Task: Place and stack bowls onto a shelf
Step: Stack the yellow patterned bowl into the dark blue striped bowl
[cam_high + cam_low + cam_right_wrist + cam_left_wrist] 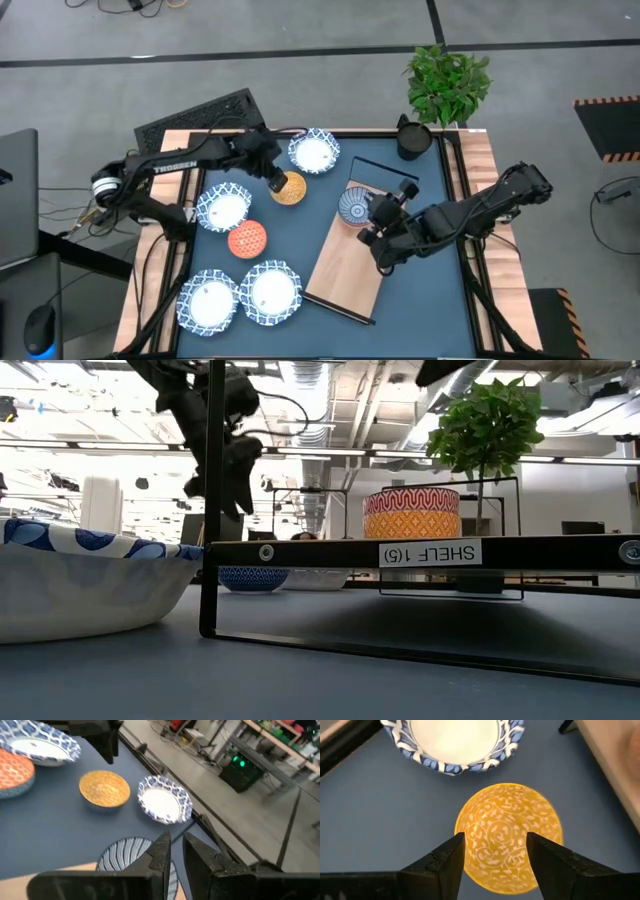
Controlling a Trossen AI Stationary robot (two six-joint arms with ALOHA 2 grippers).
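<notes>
Orange bowl (289,188): I see it on the blue mat, apart from the shelf (346,262) edge.
Left gripper (495,851): fingers spread, hovering above it, gripping nothing.
Right gripper (176,851): narrowly parted above the striped bowl (355,206) on the shelf.

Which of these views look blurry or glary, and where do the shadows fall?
Left wrist view: the orange bowl is bright and nearly overexposed, and the shelf edge is smeared. Low view: the ceiling lights glare, the near white bowl looks soft, and a shadow lies under the shelf. Right wrist view: the room beyond the table is blurred. High view: evenly lit, with faint shadows.
</notes>
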